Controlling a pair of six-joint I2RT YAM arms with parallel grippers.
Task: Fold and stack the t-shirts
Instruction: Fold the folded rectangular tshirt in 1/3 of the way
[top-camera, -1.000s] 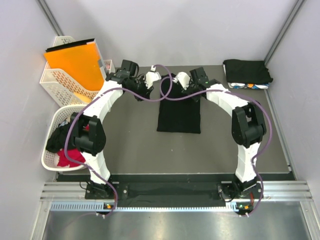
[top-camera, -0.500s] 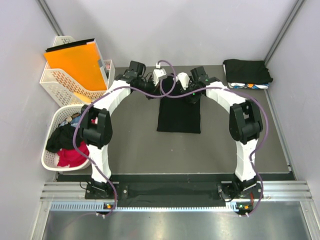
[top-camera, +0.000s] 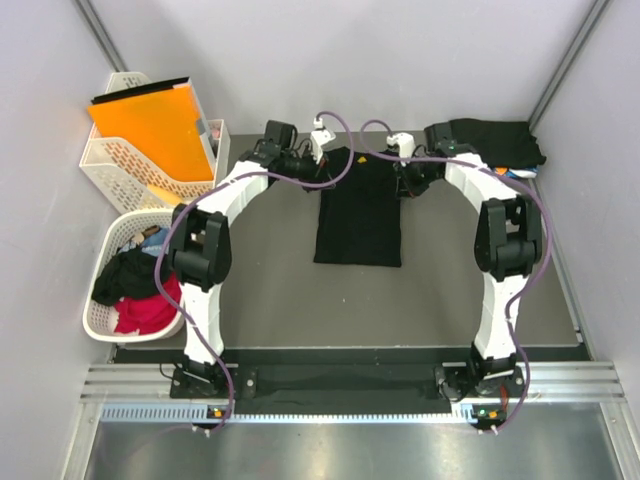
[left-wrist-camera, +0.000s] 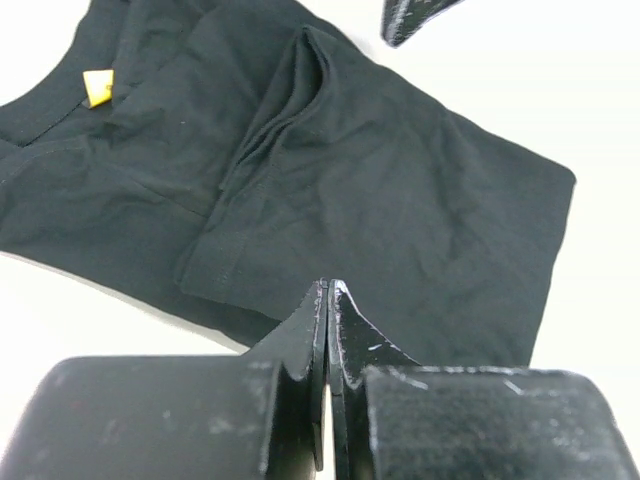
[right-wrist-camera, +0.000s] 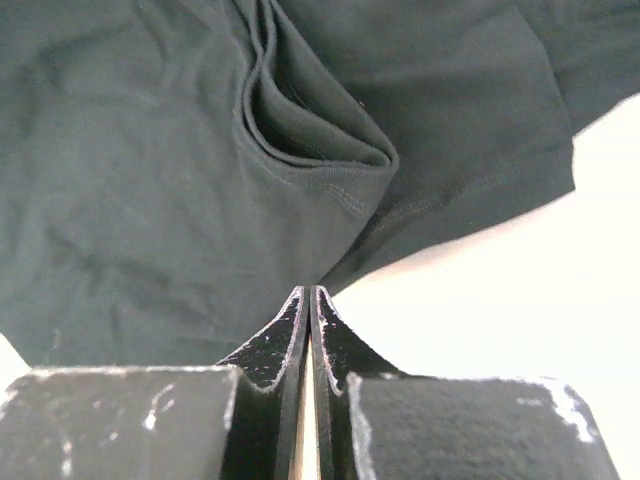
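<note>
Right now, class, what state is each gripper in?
Left gripper: shut, tips at the edge of the black t-shirt; grip cannot be told.
Right gripper: shut, at that shirt's other side; grip cannot be told.

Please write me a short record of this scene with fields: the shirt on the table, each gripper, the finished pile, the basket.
shirt in work: black t-shirt, flat at the centre of the table, sleeves folded in
left gripper: jaws shut at the shirt's edge; grip unclear
right gripper: jaws shut at the shirt's edge; grip unclear
finished pile: folded stack, far right corner
basket: holds black and red clothes, left side
</note>
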